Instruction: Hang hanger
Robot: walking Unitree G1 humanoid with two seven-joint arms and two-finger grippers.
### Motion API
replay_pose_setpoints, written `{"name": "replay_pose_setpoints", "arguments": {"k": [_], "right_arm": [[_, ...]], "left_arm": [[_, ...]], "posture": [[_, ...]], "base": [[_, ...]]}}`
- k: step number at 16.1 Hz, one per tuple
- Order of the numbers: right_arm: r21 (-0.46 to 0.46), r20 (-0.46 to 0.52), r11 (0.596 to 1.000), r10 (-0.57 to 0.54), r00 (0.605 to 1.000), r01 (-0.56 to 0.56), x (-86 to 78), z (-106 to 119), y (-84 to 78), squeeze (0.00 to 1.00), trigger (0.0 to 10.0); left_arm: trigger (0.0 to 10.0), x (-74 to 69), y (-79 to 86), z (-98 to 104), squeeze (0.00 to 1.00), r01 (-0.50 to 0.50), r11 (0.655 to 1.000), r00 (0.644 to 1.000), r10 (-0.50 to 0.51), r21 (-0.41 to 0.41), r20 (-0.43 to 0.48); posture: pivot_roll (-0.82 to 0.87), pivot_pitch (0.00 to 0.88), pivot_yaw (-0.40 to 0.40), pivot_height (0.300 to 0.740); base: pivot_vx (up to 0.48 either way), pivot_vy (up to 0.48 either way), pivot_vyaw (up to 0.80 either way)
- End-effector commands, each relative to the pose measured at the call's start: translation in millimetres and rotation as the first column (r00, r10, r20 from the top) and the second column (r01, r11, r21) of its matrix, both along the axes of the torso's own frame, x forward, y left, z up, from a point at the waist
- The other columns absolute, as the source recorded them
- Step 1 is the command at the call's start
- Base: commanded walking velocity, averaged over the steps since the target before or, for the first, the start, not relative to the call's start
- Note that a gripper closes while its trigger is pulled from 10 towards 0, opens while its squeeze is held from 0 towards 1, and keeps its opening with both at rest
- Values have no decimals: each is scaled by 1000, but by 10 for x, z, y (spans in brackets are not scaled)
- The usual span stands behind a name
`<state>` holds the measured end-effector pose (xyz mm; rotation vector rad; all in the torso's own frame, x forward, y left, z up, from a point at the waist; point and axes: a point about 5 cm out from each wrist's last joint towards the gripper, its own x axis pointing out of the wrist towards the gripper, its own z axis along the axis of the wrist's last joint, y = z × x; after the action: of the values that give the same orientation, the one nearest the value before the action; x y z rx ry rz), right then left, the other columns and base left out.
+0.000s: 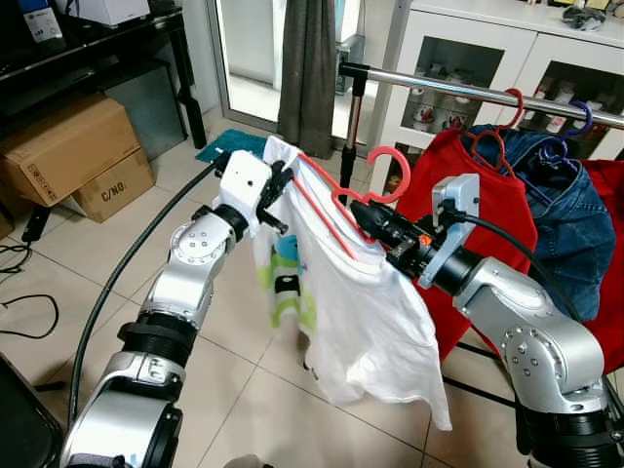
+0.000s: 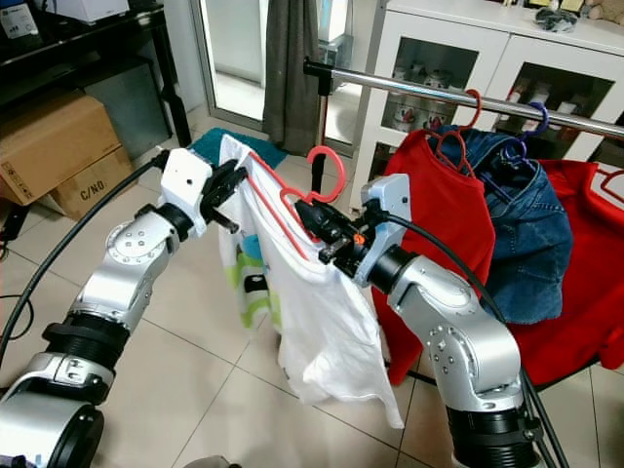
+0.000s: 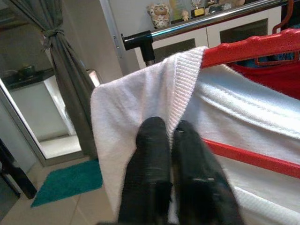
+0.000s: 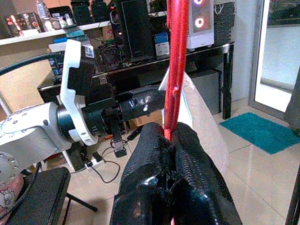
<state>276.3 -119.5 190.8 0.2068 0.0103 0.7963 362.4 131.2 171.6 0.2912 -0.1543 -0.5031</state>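
Hanger (image 1: pixel 343 210), red plastic, thin-barred with a rounded hook, is held in the air between your two arms, near and left of the rail, with a white shirt (image 1: pixel 370 312) draped on it.

Right pincer (image 1: pixel 363 222): fingers closed tight on the red bar near the neck, below the hook; the right wrist view shows the bar running straight up out of the pinch. Left pincer (image 1: pixel 280 190): fingers narrowed on the shirt's ribbed collar edge at the hanger's left shoulder, pinching cloth against or just beside the bar; which of the two cannot be settled.

Step in hand, as judged: carry and approach. The hook is not yet over the rail.

Outward: chrome rail (image 1: pixel 487 95), round, smooth, runs far-right above the hook; its black end cap sits just beyond it. Already hanging there: a red garment (image 1: pixel 458 195) and a denim one (image 1: pixel 546 214), on red and purple hangers.

Next move, as judged: you need to lift the hook higher than the rail, carry it right and away, then lower the open side onto bare chrome left of the red garment. Smooth metal on smooth plastic will probably slide; the shirt is limp knit and may swing.
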Motion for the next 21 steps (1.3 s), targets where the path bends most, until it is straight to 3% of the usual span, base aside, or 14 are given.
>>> {"name": "replay_pose_setpoints", "arguments": {"k": [1, 6, 10, 12, 14, 17, 20, 21], "right_arm": [[10, 37, 1000, 0, 999, 0, -23, 68, -16, 0, 0], [-86, 18, 996, -26, 1000, 27, -8, -43, -65, 0, 0], [-290, -24, 957, 1, 1000, -8, -32, -264, -166, 0, 0], [-304, -37, 952, 25, 999, -35, -65, -294, -201, 0, 0], [-275, -41, 958, 72, 997, -81, -132, -275, -266, 0, 0], [-245, -50, 957, 146, 988, -154, -224, -260, -289, 0, 0], [-163, -45, 973, 157, 987, -163, -268, -236, -262, 0, 0], [-83, -24, 992, 97, 995, -99, -219, -178, -254, 0, 0]], "left_arm": [[0, 32, 21, 47, 0, -15, 1000, 1000, 15, 1, 6], [0, -45, 117, 167, 0, 19, 996, 1000, -18, -93, 11], [0, -71, 265, 383, 0, 5, 987, 999, 2, -164, 43], [0, -37, 351, 452, 0, -35, 984, 998, 45, -176, 53], [0, 59, 606, 554, 0, -206, 957, 972, 224, -206, 66], [0, 113, 790, 606, 0, -317, 918, 938, 341, -239, 64], [0, 150, 857, 523, 0, -402, 877, 908, 419, -264, 11], [0, 146, 736, 396, 0, -341, 915, 939, 344, -214, -27]], "posture": [[3, 0, 3, 740], [6, 0, 5, 740], [17, 0, 1, 740], [15, 0, 1, 740], [12, 0, 6, 740], [8, 0, 12, 740], [5, 0, 16, 740], [5, 0, 16, 740]], "base": [[0, 0, 0], [0, 0, 0], [0, 0, 0], [0, 0, 0], [0, 0, 0], [0, 0, 0], [0, 0, 0], [0, 0, 0]]}}
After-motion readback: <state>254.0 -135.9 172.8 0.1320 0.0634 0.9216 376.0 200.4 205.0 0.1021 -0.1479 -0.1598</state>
